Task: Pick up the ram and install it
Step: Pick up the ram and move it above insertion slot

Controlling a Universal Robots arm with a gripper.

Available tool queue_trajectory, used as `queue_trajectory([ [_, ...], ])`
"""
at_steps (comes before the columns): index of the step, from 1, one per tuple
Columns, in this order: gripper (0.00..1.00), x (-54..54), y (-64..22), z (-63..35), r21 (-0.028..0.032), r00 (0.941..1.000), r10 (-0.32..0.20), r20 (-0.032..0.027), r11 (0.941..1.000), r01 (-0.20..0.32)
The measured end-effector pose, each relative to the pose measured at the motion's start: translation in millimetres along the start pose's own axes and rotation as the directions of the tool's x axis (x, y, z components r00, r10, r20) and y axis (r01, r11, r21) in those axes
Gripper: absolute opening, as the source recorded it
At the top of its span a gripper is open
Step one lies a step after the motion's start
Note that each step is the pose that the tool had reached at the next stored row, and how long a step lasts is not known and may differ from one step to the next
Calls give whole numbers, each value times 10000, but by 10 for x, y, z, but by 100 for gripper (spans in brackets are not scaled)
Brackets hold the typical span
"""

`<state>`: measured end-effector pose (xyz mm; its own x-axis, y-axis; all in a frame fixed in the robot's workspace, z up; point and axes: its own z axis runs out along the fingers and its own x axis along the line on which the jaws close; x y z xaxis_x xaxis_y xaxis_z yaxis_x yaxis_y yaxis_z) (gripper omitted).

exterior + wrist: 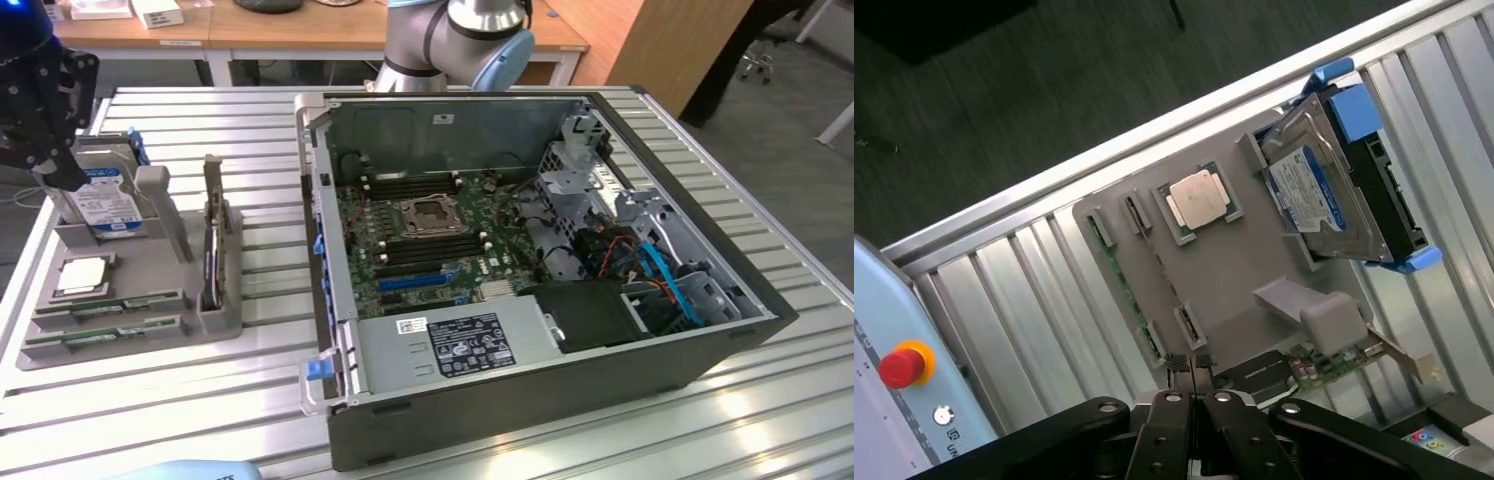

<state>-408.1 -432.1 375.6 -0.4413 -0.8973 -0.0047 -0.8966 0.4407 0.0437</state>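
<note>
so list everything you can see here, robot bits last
ram: two, green, on edge in the holder's near slots
CPU chip: one, silver, in the holder just behind the ram
hard drive: one, silver with blue label, standing at the holder's far end
expansion card: one, upright on the holder's case side
holder: one, grey, exterior view's left
computer case: one, dark grey, open, mid-table
motherboard: one, green, inside the case
table: one, silver slats
red button: one, on a pale box beside the table
arm: one, grey, behind the case
gripper: one, black, shut, empty, above the holder
</note>
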Motion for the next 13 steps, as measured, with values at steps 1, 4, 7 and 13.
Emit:
queue_trajectory([
  [1,10,0,0,0,0,9999,-118,-6,9999,118],
  [4,10,-1,-1,0,-2,9989,-477,-21,9989,477],
  [7,10,-1,-2,0,-5,9966,-825,-36,9966,825],
  [13,10,-3,-5,1,-12,9885,-1509,-66,9886,1509],
])
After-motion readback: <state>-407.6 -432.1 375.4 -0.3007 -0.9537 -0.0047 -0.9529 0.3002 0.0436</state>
